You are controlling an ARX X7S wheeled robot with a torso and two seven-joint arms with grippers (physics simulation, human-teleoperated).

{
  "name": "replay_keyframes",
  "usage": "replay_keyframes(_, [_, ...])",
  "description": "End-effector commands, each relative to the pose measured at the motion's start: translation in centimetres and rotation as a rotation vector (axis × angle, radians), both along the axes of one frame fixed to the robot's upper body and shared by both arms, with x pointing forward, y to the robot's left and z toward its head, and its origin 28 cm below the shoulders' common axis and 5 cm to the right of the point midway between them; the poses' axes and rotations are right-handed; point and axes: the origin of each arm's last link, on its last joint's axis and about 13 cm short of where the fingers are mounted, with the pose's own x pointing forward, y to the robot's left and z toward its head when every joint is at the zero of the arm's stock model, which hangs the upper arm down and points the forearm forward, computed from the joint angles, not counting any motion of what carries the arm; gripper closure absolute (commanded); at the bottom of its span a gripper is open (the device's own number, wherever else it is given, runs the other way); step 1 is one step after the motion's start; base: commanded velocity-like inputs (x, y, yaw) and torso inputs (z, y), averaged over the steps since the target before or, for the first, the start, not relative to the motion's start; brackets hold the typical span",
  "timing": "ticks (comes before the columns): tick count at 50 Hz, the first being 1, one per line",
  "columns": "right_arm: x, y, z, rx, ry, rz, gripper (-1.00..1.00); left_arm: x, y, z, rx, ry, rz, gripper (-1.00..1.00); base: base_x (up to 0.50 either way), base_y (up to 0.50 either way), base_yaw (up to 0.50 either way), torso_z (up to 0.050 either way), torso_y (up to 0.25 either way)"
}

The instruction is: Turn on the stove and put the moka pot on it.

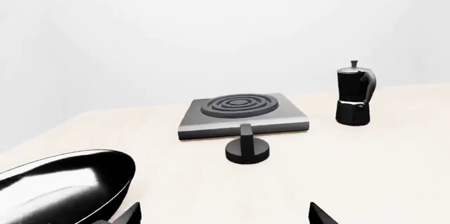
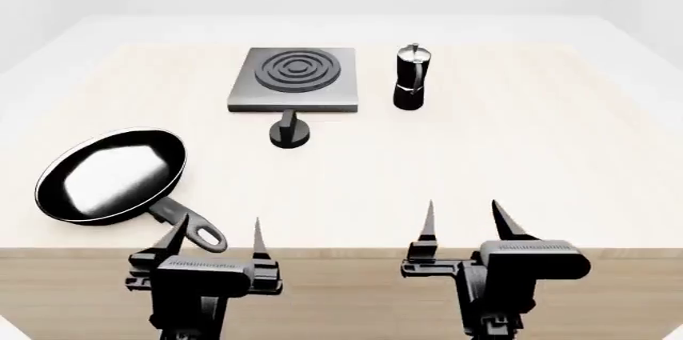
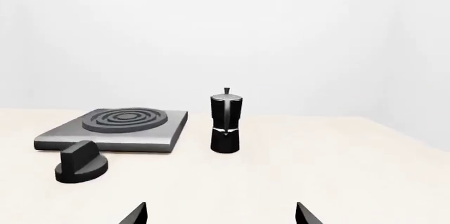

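Toward the desk's point(image 2: 513, 164) far edge the moka pot point(image 2: 410, 78) stands upright beside the stove point(image 2: 296, 78), frying pan point(image 2: 111, 175) holding nothing, both pincers, left point(image 2: 213, 242) and right point(image 2: 465, 222), spread apart.

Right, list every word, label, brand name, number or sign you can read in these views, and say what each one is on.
None: no readable text in any view.
The stove shows only its ring burner, no markings.
The knob has no dial numbers or on/off signs that can be seen.
The moka pot carries no brand or label.
The frying pan is plain, showing only glare.
The left gripper and right gripper bear no lettering.
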Motion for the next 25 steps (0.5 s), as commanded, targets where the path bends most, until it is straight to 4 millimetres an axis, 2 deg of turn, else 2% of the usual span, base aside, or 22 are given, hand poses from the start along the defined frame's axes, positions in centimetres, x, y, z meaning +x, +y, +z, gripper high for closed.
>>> replay_keyframes(1, [0.8,-0.8,6.8,-0.028,-0.193,-0.020,-1.00,-1.0,1.2,6.7,0.110,-0.204,0.062,-1.00,0.00,0.00,0.00,0.000,0.000])
replay_keyframes(4, [0.8,-1.1,7.3,-0.019,-0.225,-0.027,-1.00,-1.6,1.3,8.3,0.125,-0.267,0.041,-1.00,0.00,0.00,0.00,0.000,0.000])
replay_keyframes(9, [0.6,-1.1,7.7,-0.004,-0.250,-0.025,-1.00,-2.4,1.2,9.6,0.147,-0.357,0.047,-1.00,0.00,0.00,0.00,0.000,0.000])
replay_keyframes(18, [0.7,-0.7,7.5,0.006,-0.256,-0.005,-1.00,-2.4,1.5,9.0,0.111,-0.382,0.065,-1.00,0.00,0.00,0.00,0.048,0.000])
replay_keyframes(25, [0.0,-0.4,7.9,0.021,-0.277,0.010,-1.00,-2.8,1.4,9.2,0.084,-0.402,0.065,-1.00,0.00,0.00,0.00,0.050,0.000])
